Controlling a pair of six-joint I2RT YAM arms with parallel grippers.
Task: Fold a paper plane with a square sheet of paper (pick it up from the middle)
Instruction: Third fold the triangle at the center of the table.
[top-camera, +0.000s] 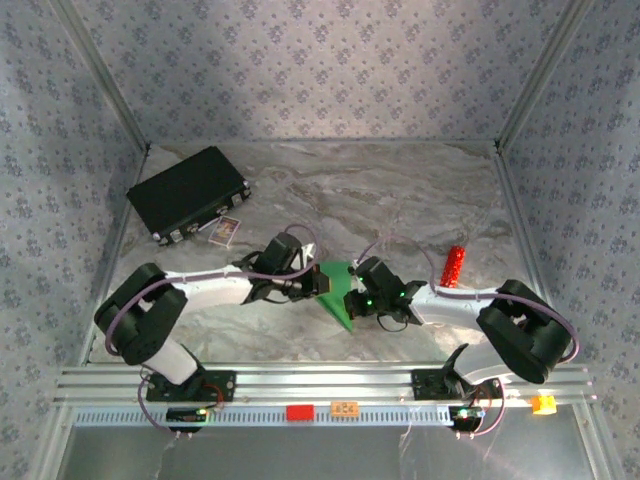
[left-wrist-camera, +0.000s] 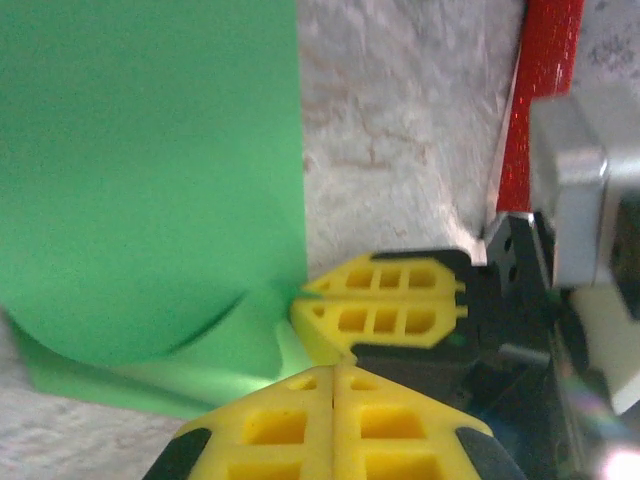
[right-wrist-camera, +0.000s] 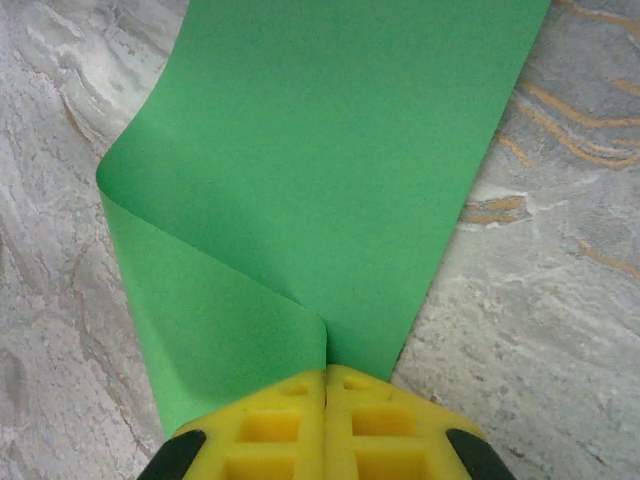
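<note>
Reaching in from their bases at the near edge, the left arm (top-camera: 210, 285) and the right arm (top-camera: 470, 300) both lie low and bent inward, so their wrists meet over the middle of the counter (top-camera: 400, 190). Between them sits the square sheet of paper (top-camera: 338, 290). It is folded down to a green wedge whose long axis runs near to far, with its point toward the bases and its broad end away.

The right jaws are clamped on the sheet. In the right wrist view the yellow pads (right-wrist-camera: 280, 430) press together, both green layers run into their seam, and the paper stretches straight ahead of them. A flap is turned over along one side in a soft, rounded roll rather than a pressed crease.

The left jaws are closed too, pad against pad with no gap. In the left wrist view green reaches right up to their tips, but I cannot tell whether an edge is caught. Just ahead, the right arm's fingertips (left-wrist-camera: 385, 310) face them almost tip to tip, and the sheet spreads off to one side of both.

The rolled fold therefore lies off to one side of both sets of jaws. With the right side anchoring the paper, the left looks the better placed to press that roll flat.

Farther out, a red cylinder (top-camera: 453, 266) lies beyond the right wrist and a black case (top-camera: 188, 192) sits at the far left, both well apart from the paper.
</note>
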